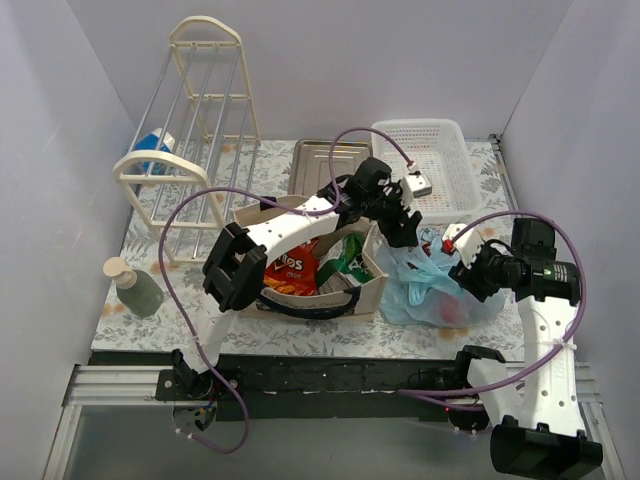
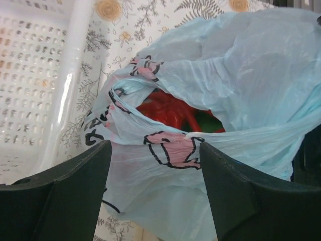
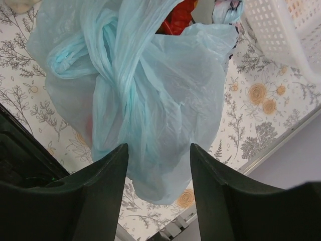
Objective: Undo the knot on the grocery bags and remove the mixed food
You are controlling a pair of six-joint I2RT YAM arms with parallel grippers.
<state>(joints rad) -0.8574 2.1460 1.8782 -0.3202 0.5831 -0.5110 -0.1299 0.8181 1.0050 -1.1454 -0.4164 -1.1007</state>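
The light-blue plastic bag (image 1: 432, 290) lies on the table right of the beige tote (image 1: 372, 285). Its handles are twisted into a knot (image 3: 118, 75). Its mouth gapes, and a shiny red packet and something green (image 2: 206, 120) show inside. The tote holds a Doritos bag (image 1: 290, 268) and a green snack bag (image 1: 350, 256). My left gripper (image 1: 405, 228) reaches over the blue bag; it (image 2: 155, 150) is open, with the bag's printed rim just beyond its fingertips. My right gripper (image 1: 468, 272) is open at the bag's right side, and the bag bulges in front of it (image 3: 158, 150). The apple shows through the bag.
A white slotted basket (image 1: 430, 165) stands behind the blue bag, with a metal tray (image 1: 328, 160) to its left. A cream wire rack (image 1: 195, 130) and a blue-and-white carton (image 1: 150, 148) stand at the back left. A green bottle (image 1: 135, 288) stands at the front left.
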